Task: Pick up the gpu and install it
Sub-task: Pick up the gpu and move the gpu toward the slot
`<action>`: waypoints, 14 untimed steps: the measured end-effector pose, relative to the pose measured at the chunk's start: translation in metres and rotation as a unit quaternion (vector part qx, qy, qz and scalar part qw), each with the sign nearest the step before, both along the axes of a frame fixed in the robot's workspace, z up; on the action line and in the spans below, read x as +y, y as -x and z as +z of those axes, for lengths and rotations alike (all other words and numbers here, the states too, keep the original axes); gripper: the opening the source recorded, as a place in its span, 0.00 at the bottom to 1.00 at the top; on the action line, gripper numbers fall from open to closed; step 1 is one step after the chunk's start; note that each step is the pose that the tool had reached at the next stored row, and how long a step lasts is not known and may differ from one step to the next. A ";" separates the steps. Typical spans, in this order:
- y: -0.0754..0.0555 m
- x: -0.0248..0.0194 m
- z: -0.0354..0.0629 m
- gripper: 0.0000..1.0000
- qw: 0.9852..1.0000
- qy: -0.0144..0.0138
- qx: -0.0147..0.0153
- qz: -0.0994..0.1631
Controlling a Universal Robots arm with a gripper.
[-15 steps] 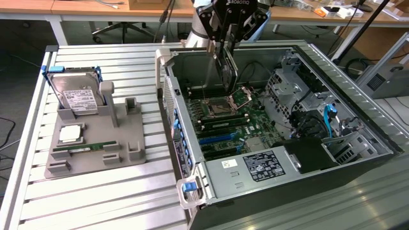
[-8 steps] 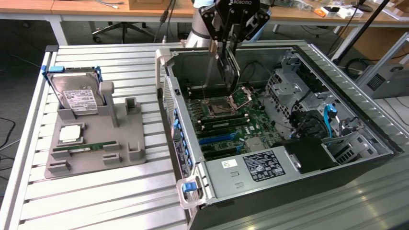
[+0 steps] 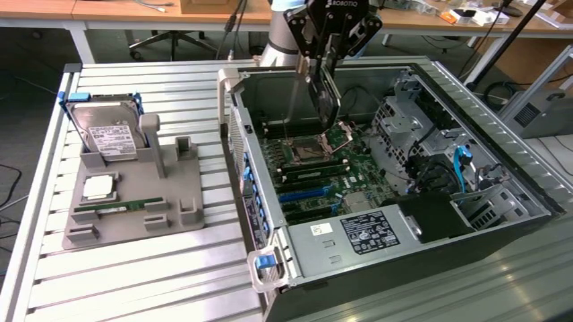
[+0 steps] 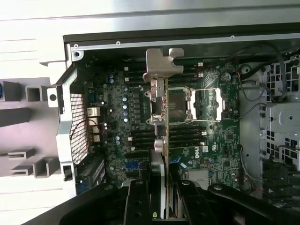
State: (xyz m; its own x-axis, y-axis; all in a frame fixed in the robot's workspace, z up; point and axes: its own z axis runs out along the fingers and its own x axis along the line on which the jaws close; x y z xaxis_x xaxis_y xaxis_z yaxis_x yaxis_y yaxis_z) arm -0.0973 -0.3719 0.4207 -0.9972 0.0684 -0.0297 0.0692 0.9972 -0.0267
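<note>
The gpu (image 3: 328, 100) hangs upright on its edge, a dark board with a long silver end bracket (image 3: 296, 94) on the exterior view's left side. My gripper (image 3: 324, 57) is shut on the card's upper edge and holds it above the motherboard (image 3: 345, 168) inside the open computer case (image 3: 501, 174). The card's lower corner is just over the processor socket (image 3: 309, 149). In the wrist view the gpu (image 4: 165, 117) runs edge-on away from my gripper (image 4: 164, 199), its bracket tab (image 4: 162, 63) at the far end and a black finger (image 4: 138, 199) on each side.
A grey parts holder (image 3: 170, 221) on the slatted table at the exterior view's left carries a hard drive (image 3: 107, 134), a processor (image 3: 98, 188) and a green RAM stick (image 3: 121, 204). Inside the case lie a power supply (image 3: 367, 231), drive cages (image 3: 407, 114) and cables (image 3: 461, 164).
</note>
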 end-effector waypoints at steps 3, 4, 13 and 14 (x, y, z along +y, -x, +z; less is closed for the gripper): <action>-0.002 0.0000 0.0000 0.27 1.000 0.000 0.000 0.000; -0.002 0.0000 0.0000 0.27 1.000 0.000 0.000 0.000; -0.005 0.0000 0.0000 0.27 1.000 0.000 0.000 0.000; -0.005 0.0000 0.0000 0.27 1.000 0.000 0.000 0.000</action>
